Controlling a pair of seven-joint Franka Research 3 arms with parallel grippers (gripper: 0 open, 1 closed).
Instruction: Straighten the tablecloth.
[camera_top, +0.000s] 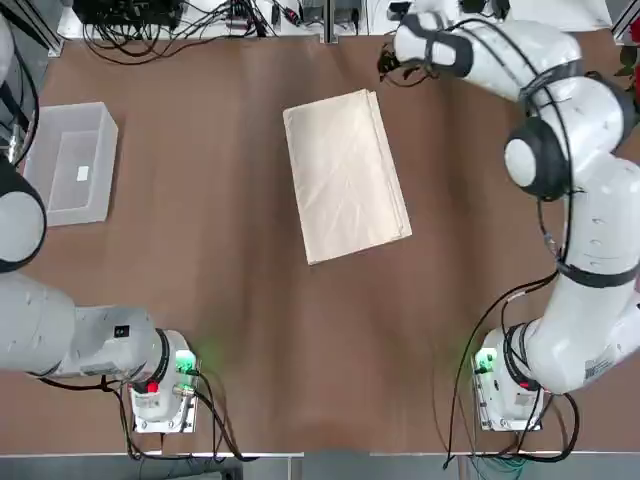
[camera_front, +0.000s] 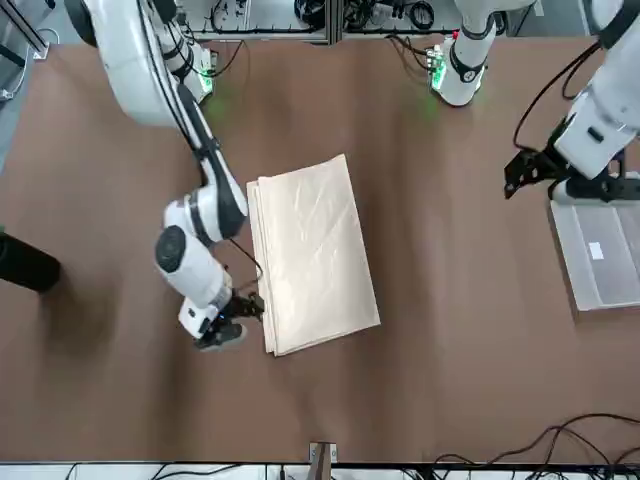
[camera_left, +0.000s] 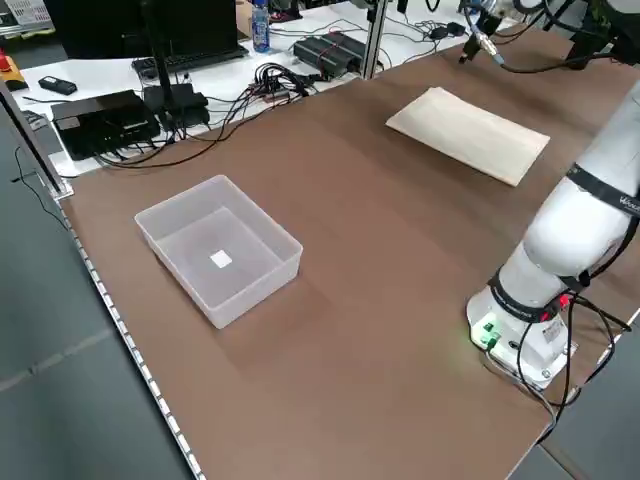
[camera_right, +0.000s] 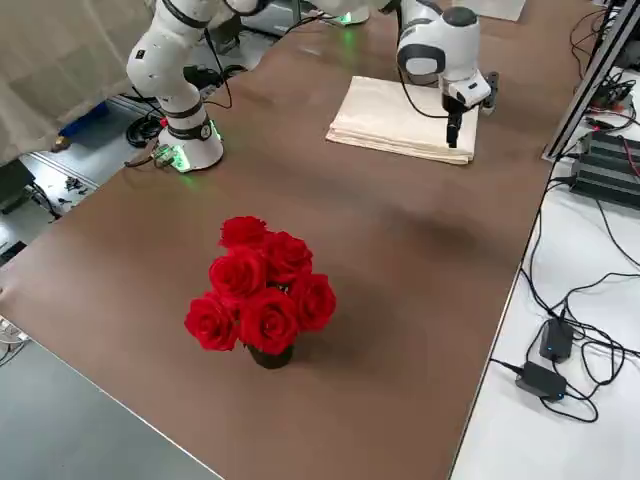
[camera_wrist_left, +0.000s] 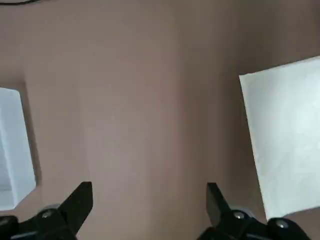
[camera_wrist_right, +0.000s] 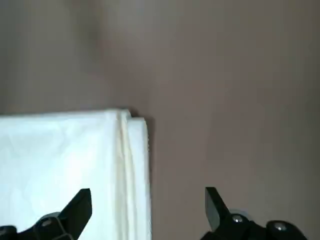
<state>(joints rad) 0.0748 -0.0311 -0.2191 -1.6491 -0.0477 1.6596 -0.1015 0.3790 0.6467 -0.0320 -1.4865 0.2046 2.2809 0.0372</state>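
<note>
The cloth (camera_top: 346, 175) lies folded in a long rectangle on the brown table (camera_top: 250, 330), a little past the middle toward the far edge, slightly skewed from the table's lines. It is cream-beige, thin, with soft creases across its top face. Stacked layer edges show along its long side nearest the right arm, and the right wrist view shows those layers at one corner of the cloth (camera_wrist_right: 75, 165). What lies under the top layer is hidden, so the number of folds cannot be counted. In the left wrist view most of the cloth (camera_wrist_left: 285, 145) shows; the rest is cut off by the frame.

The right gripper (camera_front: 225, 322) hangs just beside the cloth's far corner on the right arm's side, apart from the fabric, its fingers spread wide with nothing between them. From overhead the gripper itself is mostly hidden by the arm's wrist. In the right wrist view the fingertips (camera_wrist_right: 80, 202) straddle the cloth's layered edge and bare table.

The left gripper (camera_front: 535, 172) is held off to the robot's left, near a clear bin (camera_top: 68, 160), well apart from the cloth; its fingers are also spread and empty. In the top view the left gripper is out of frame, only the arm's bulk showing. The bin holds a small white scrap (camera_left: 221, 260), too small to make out.

On the right side of the table, away from the robot's edge, stands a bunch of red roses (camera_right: 258, 290), seen only from the right side camera.
</note>
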